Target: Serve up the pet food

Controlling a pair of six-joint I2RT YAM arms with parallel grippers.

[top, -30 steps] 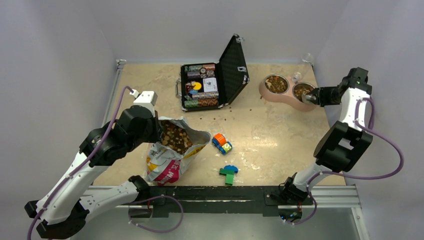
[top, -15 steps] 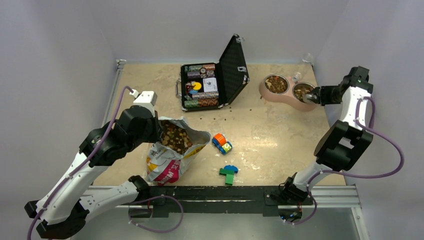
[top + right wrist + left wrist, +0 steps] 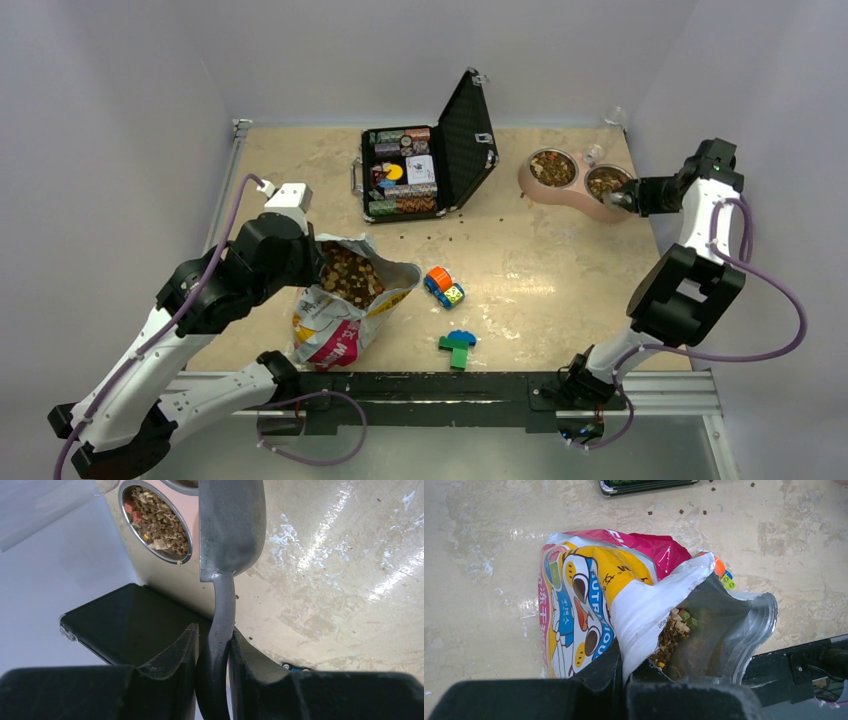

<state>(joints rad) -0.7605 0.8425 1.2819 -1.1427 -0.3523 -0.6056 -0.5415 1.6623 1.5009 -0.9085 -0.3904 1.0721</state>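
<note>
The pet food (image 3: 350,275) fills an open, colourful bag (image 3: 335,318) lying at the front left. My left gripper (image 3: 314,262) is shut on the bag's white upper lip (image 3: 644,605), holding the mouth open, and kibble (image 3: 671,635) shows inside. A pink double bowl (image 3: 532,186) at the back right holds kibble in both cups (image 3: 553,168). My right gripper (image 3: 643,194) is shut on the handle of a grey scoop (image 3: 231,525), whose head hangs beside the right cup (image 3: 156,522). No kibble shows on the scoop's visible face.
An open black case (image 3: 420,170) of chips stands at the back centre, with loose kibble (image 3: 450,238) scattered in front of it. A toy car (image 3: 443,287) and green and blue blocks (image 3: 458,348) lie mid-front. A clear cup (image 3: 595,153) sits behind the bowls, close to the right wall.
My right wrist has shifted slightly by the right cup, with the scoop still in its grip. The left arm and the bag have not moved.
</note>
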